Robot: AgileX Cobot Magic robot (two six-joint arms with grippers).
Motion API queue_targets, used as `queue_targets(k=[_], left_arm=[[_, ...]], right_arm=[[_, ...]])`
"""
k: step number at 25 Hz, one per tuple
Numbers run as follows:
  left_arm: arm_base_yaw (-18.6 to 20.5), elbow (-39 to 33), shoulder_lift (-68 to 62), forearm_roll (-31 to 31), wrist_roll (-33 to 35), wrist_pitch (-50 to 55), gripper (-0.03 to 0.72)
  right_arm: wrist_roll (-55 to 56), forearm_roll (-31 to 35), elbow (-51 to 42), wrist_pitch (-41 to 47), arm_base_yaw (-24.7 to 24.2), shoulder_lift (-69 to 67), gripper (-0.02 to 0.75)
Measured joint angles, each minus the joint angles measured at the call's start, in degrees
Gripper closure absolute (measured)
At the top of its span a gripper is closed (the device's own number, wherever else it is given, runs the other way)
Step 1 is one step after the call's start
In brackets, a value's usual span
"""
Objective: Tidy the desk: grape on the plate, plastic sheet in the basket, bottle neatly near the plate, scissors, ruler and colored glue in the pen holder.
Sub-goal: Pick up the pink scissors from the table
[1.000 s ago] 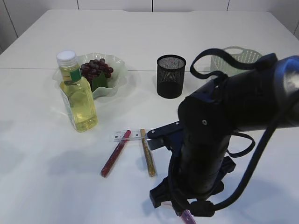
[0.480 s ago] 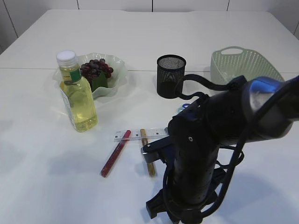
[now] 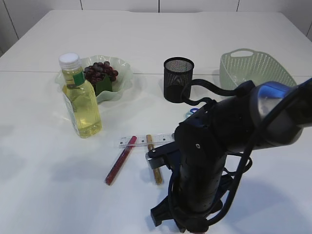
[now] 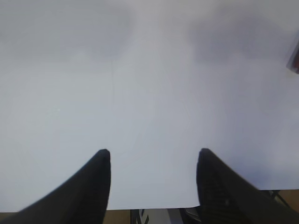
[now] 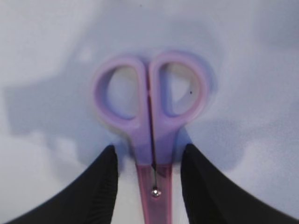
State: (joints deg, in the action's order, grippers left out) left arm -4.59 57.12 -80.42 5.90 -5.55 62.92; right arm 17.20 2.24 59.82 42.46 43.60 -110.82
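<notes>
Only R wrist cam shows scissors point(image 5: 152, 121) between half-open right hand point(image 5: 148, 182) fingers; ext. view hides them.

left gripper point(image 4: 153, 186): jaws apart, nothing between, lower frame | table point(image 4: 149, 93): bare white, fills the frame | dark red object point(image 4: 294, 58): cut off at right edge

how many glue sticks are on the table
2: red glue stick left, lying over the ruler; gold glue stick beside it. The right arm may hide more.
</notes>
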Motion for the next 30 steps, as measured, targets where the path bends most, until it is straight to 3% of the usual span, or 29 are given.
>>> queue_targets(k=[4, 10, 24, 30], left_arm=[[0.0, 0.0, 0.0, 0.0, 0.0, -0.1, 0.264], [0.0, 0.0, 0.0, 0.0, 0.0, -0.3, 0.264], [0.0, 0.0, 0.0, 0.0, 0.2, -0.3, 0.265], [0.0, 0.0, 0.0, 0.0, 0.2, -0.4, 0.265]], right_arm=[[0.1, -0.4, 0.1, 0.0, 0.0, -0.3, 0.409], [0.2, -0.4, 0.3, 0.0, 0.0, -0.4, 0.533], [-1.8, -0.1, 0.0, -0.8, -0.1, 3.0, 0.546], [-3.8, 0.2, 0.9, -0.8, -3.0, 9.4, 0.547]])
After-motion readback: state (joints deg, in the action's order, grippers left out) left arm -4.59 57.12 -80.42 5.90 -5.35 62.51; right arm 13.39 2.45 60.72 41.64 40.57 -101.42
